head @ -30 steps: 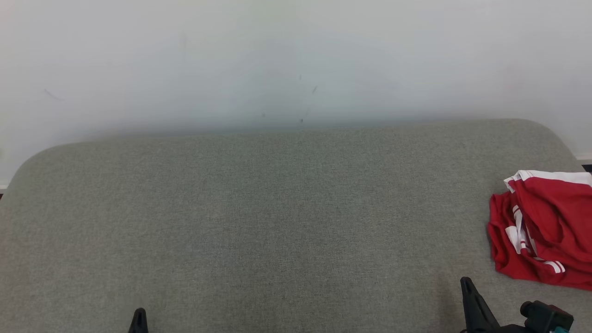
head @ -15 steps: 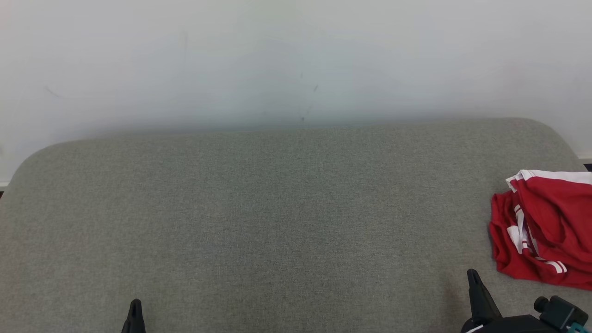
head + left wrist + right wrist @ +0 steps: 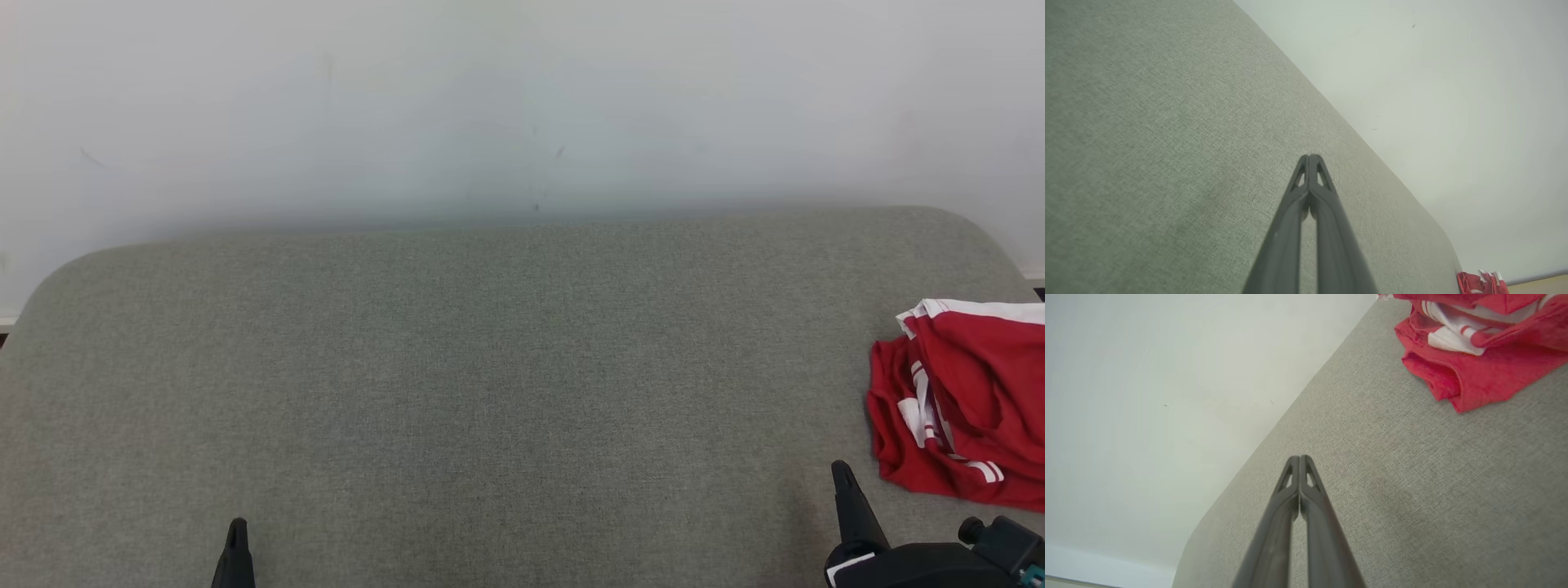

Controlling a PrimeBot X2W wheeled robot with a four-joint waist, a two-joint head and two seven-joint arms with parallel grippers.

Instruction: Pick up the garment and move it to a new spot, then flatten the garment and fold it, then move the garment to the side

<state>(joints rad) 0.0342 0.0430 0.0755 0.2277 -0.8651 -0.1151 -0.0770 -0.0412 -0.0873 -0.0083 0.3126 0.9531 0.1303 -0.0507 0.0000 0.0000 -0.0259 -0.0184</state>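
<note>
Grey surface [image 3: 490, 367]; red garment [image 3: 971, 392] ahead-right of right end effector [image 3: 840, 472], apart; tips pressed together.

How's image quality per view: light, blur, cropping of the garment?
Head view: flat, even light, faint shadow beside the right gripper, garment cropped at the right edge. Left wrist view: cushion edge runs diagonal, garment tiny in the corner. Right wrist view: garment sharp, cropped at the top.

One red-and-white garment [image 3: 971, 408], at three o'clock. One grey upholstered surface [image 3: 490, 367]. Two grippers: left gripper [image 3: 237, 527] at seven o'clock, right gripper [image 3: 841, 473] at five o'clock. One pale wall [image 3: 522, 98] at twelve.
</note>
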